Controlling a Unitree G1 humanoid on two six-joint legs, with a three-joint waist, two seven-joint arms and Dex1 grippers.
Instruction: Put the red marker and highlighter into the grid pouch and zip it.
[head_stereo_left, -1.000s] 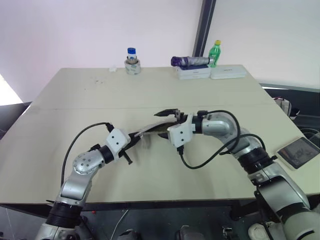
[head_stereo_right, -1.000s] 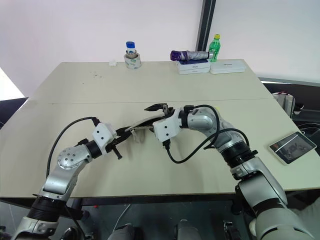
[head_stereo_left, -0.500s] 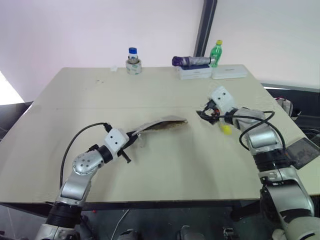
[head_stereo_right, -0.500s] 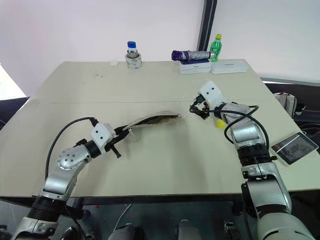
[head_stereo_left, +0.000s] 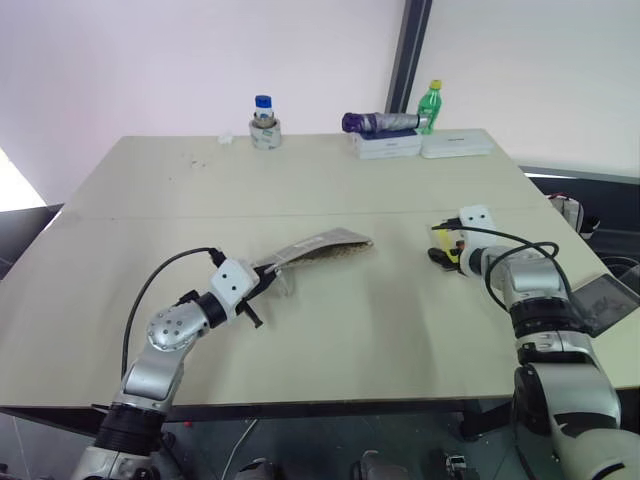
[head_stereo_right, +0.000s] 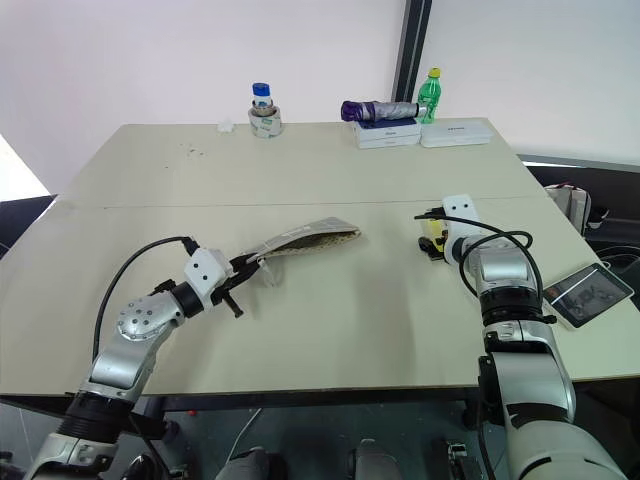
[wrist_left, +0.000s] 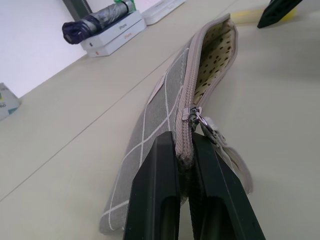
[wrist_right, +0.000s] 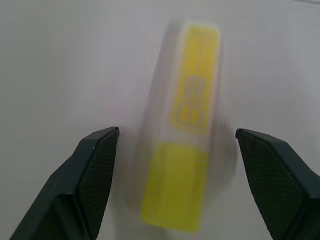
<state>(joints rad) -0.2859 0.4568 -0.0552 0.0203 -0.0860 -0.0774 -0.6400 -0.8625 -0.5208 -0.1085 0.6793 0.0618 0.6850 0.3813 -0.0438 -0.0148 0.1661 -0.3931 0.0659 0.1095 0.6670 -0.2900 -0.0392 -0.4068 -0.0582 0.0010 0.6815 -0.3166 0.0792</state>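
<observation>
table (head_stereo_left: 330, 330) bare mid | grid pouch (head_stereo_left: 318, 250) pinched | highlighter (wrist_right: 186, 165) probably untouched

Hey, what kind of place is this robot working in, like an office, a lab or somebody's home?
Probably a lab or test room rather than a home: a plain beige table against bare white walls, a tablet lying at the table's edge, and odd props along the far side, such as a green bottle and a folded umbrella.

L arm: bent, reaching fwd and inward, wrist approx level. L end effector (wrist_left: 184, 165): fingers closed, pinching an edge of the grid pouch (wrist_left: 165, 107).
R arm: extended fwd, wrist pitched down. R end effector (wrist_right: 175, 165): fingers spread wide, straddling the highlighter (wrist_right: 182, 165), no contact.
</observation>
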